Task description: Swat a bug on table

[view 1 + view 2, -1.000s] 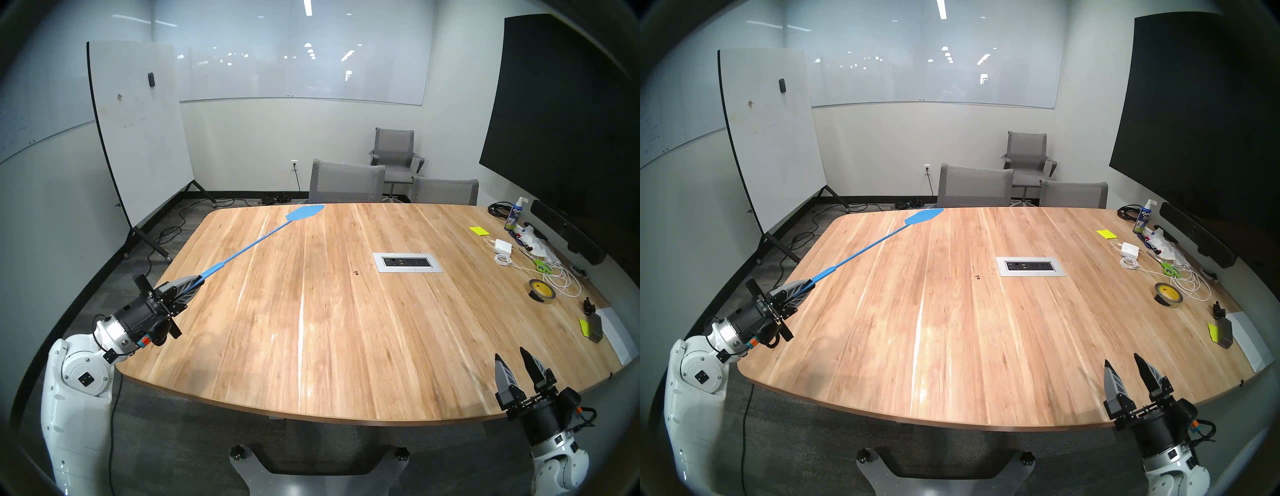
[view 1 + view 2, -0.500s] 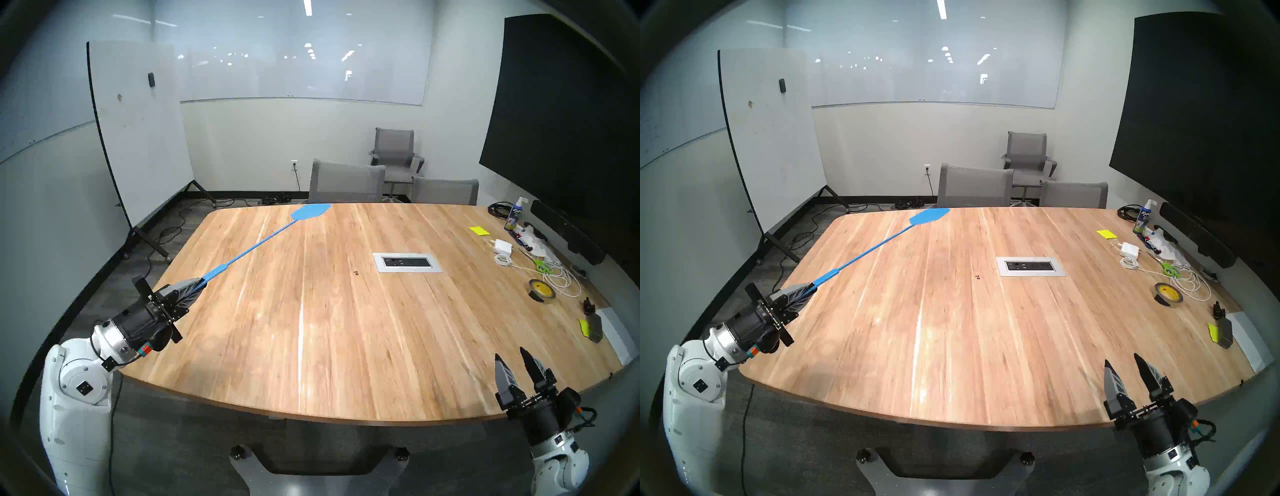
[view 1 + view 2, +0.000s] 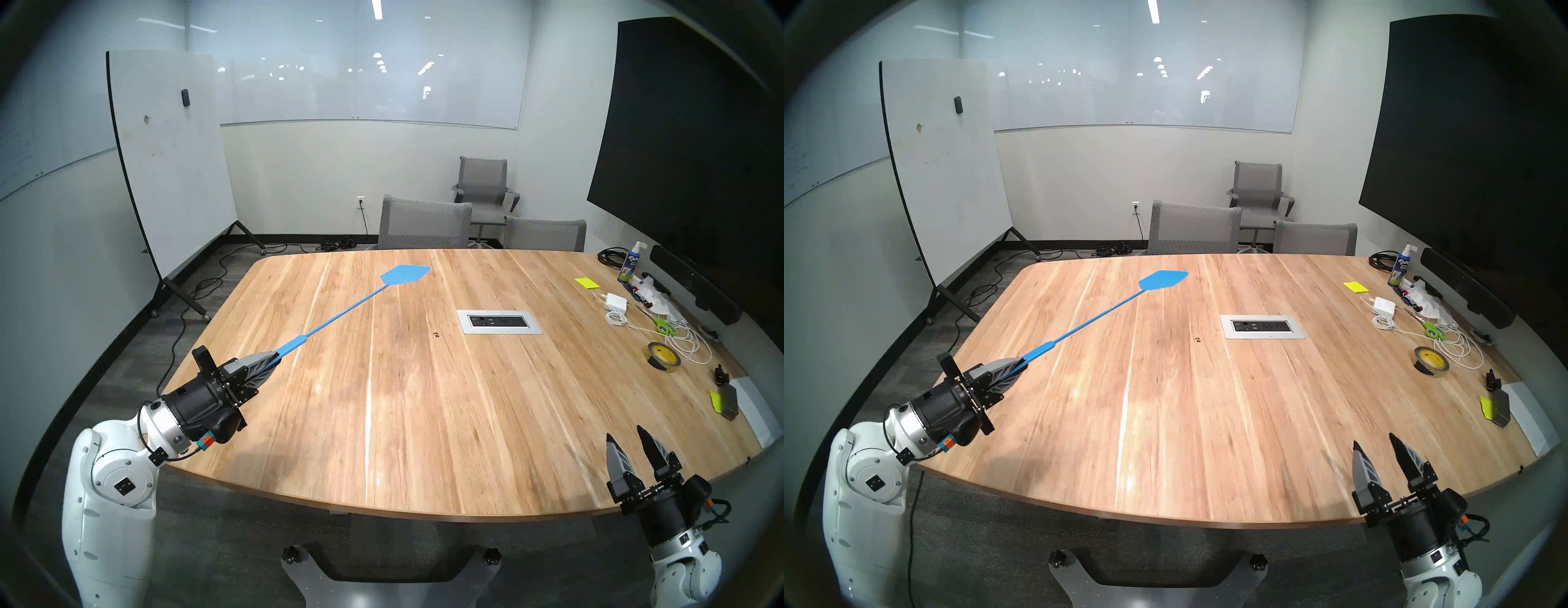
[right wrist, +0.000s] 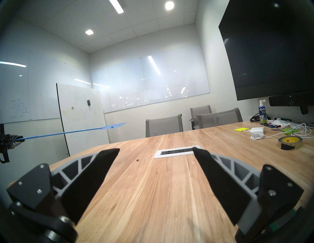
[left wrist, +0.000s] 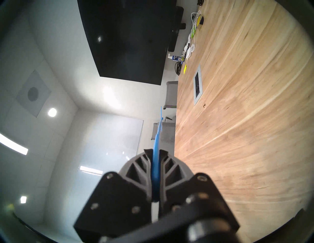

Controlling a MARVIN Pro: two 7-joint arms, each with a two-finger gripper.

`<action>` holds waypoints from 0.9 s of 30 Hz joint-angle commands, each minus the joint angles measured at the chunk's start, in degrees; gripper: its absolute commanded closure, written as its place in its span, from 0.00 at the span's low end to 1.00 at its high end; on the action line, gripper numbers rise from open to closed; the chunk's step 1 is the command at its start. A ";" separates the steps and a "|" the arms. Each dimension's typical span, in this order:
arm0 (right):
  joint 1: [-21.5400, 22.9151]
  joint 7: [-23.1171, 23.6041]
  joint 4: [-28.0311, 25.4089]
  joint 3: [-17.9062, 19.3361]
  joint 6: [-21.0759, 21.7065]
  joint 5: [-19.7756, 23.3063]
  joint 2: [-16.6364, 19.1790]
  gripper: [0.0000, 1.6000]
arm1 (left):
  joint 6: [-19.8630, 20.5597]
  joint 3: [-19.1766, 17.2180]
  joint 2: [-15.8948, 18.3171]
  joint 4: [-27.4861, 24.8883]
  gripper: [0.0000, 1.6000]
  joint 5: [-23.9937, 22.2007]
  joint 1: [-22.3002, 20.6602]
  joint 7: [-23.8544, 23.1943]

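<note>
Since the earlier frame the left arm has swung toward the right, and the blue swatter's head has come in from the far-left edge of the desk to hang over the far middle planks.

The left hand [image 3: 275,359] is clamped on the swatter [image 3: 339,316] by the grip end of its handle; the wrist view shows both fingers [image 5: 141,167] pressed flat against the blue handle. The shaft runs up and to the right, and the head [image 3: 405,274] is held in the air above the wood, roughly level, not touching it.

The bug [image 3: 435,335], a tiny dark speck, lies on the desk [image 3: 382,424] right of the swatter's shaft and nearer than its head, well apart from it. It sits just left of the grey outlet panel [image 3: 499,322], near the panel's near-left corner.

At the right side of the desk lie a white charger with its cord [image 3: 616,302], green scissors [image 3: 665,326] and a roll of tape [image 3: 663,356].

The right hand [image 3: 628,440] hovers at the near-right edge, its 2 fingers spread apart and holding nothing.
</note>
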 commanded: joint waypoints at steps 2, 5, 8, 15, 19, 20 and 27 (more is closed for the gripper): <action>0.07 0.08 -1.07 -0.06 0.00 -0.01 0.07 0.00 | 1.19 2.36 -1.33 0.02 1.00 1.72 -2.83 0.55; 0.09 0.10 -1.06 -0.05 0.00 -0.01 0.06 0.00 | 1.88 3.31 -1.33 0.52 1.00 2.15 -4.19 0.36; 0.10 0.12 -1.05 -0.04 0.01 -0.01 0.05 0.00 | 2.48 4.24 -1.23 1.08 1.00 2.37 -5.54 0.11; 0.12 0.15 -1.05 -0.02 0.03 -0.03 0.02 0.00 | 2.60 6.22 -1.49 0.70 1.00 3.24 -6.70 0.08; 0.13 0.16 -1.06 -0.01 0.05 -0.04 0.00 0.00 | 2.70 6.91 -1.90 -0.11 1.00 4.12 -6.78 0.38; 0.13 0.16 -1.06 -0.01 0.05 -0.04 -0.01 0.00 | 2.65 7.07 -1.98 -0.31 1.00 4.44 -6.73 0.47; 0.15 0.18 -1.07 0.01 0.08 -0.07 -0.04 0.00 | 2.47 7.42 -2.47 -1.01 1.00 5.65 -6.59 1.28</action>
